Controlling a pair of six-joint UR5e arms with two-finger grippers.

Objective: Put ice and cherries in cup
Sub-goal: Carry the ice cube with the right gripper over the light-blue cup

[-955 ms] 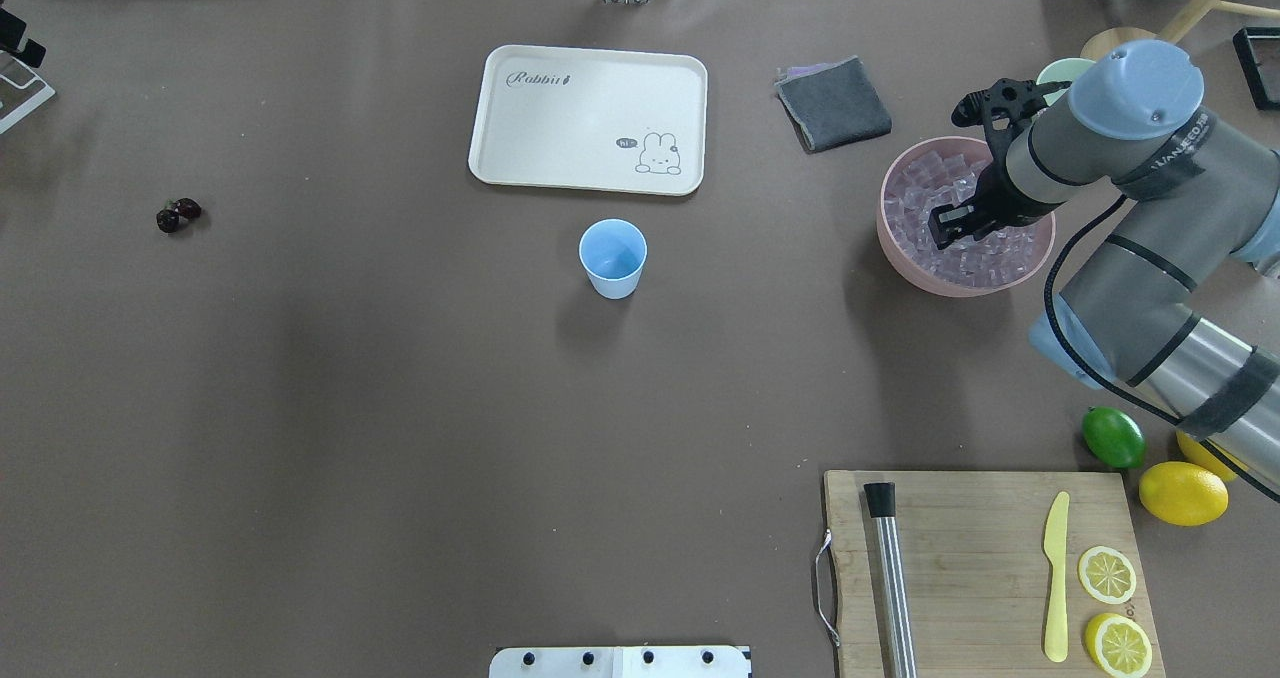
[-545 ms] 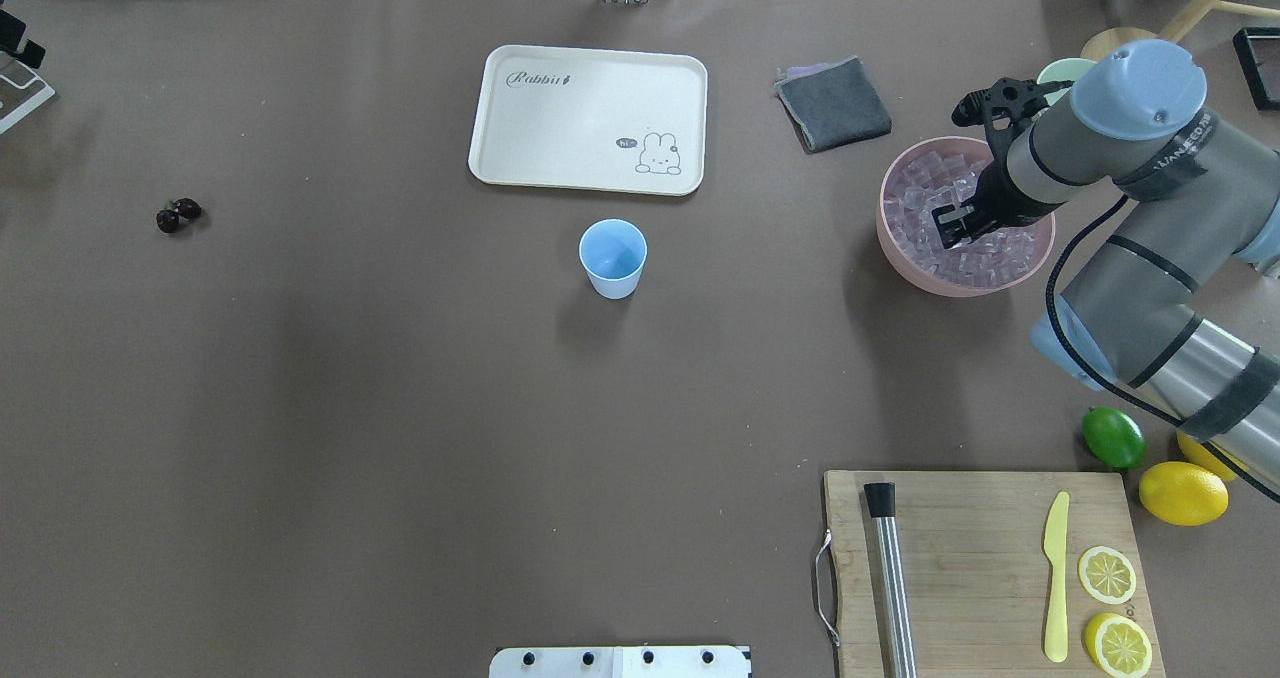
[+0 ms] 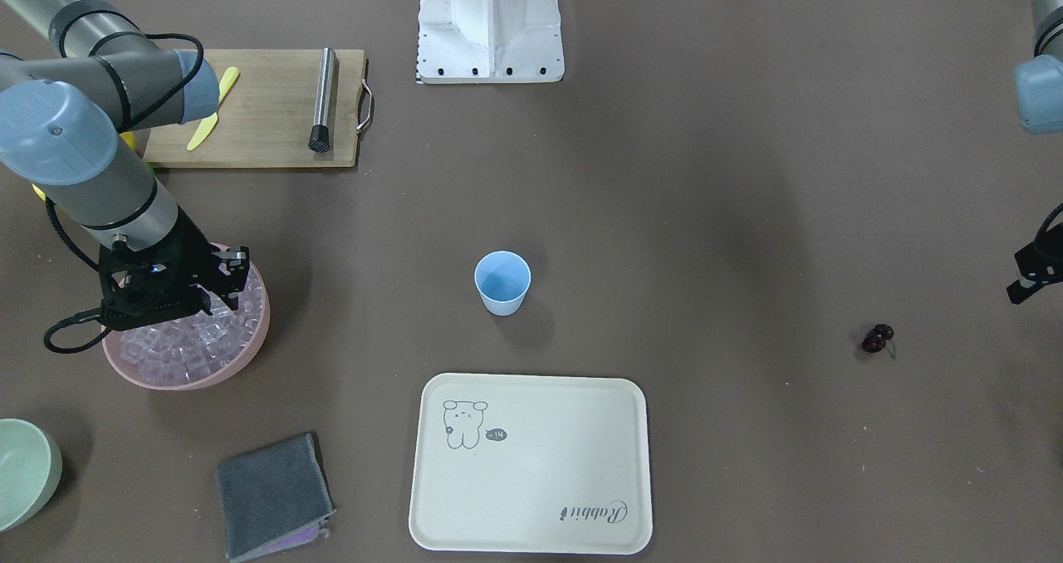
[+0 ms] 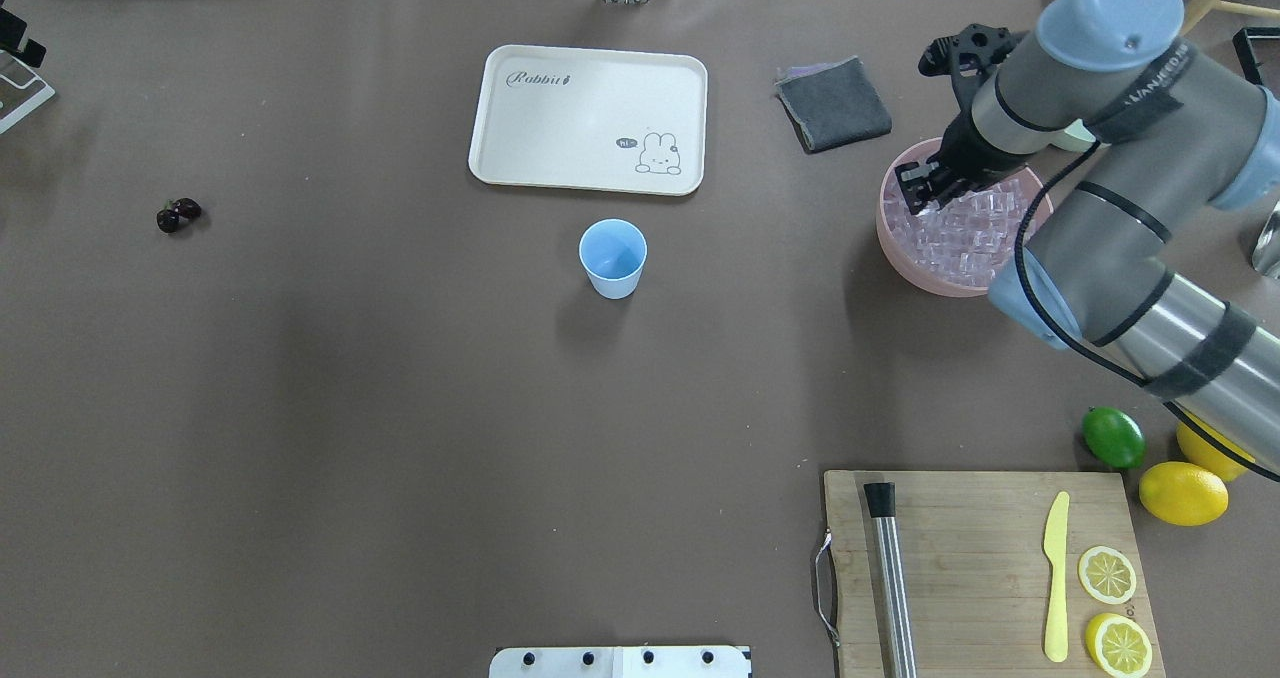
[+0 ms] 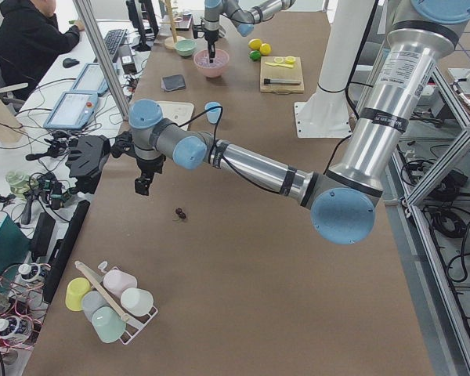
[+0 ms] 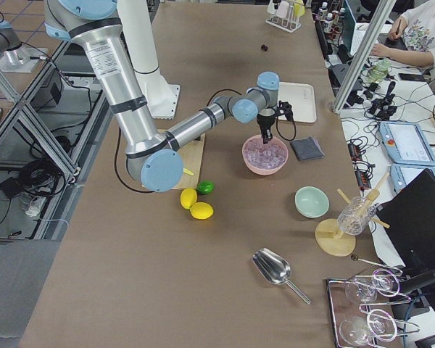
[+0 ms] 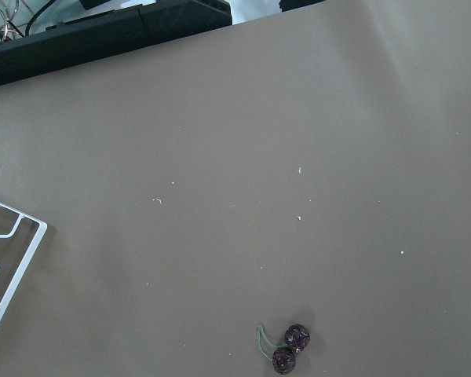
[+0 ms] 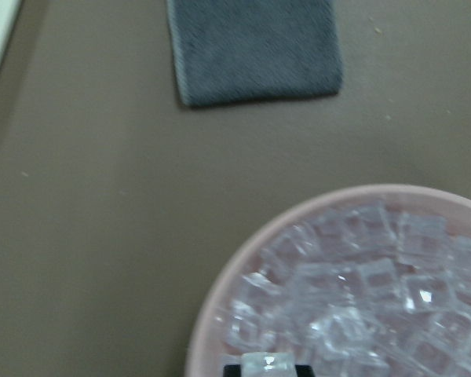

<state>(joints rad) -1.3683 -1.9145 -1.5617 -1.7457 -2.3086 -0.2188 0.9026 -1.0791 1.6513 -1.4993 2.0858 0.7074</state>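
The light-blue cup (image 4: pixel 612 256) stands upright mid-table, also in the front view (image 3: pixel 502 281). The ice (image 4: pixel 965 233) fills the pink bowl (image 4: pixel 900 258) at the right. My right gripper (image 4: pixel 915 186) hangs over the bowl's left part. In the right wrist view its fingertips are shut on one ice cube (image 8: pixel 268 365) above the pile. The cherries (image 4: pixel 178 214) lie on the table far left, also in the left wrist view (image 7: pixel 286 349). My left gripper (image 3: pixel 1028 276) hovers near them at the frame edge. It is open.
A cream tray (image 4: pixel 588 118) lies behind the cup. A grey cloth (image 4: pixel 833 103) lies beside the pink bowl. A cutting board (image 4: pixel 980 568) with muddler, knife and lemon slices is front right, with a lime (image 4: pixel 1113 436) and lemons (image 4: pixel 1182 492) beside it. A pale green bowl (image 3: pixel 25 472) stands beyond.
My right gripper has lifted out of the ice pile and shifted toward the bowl's far-left rim. The cup and cherries have not moved.
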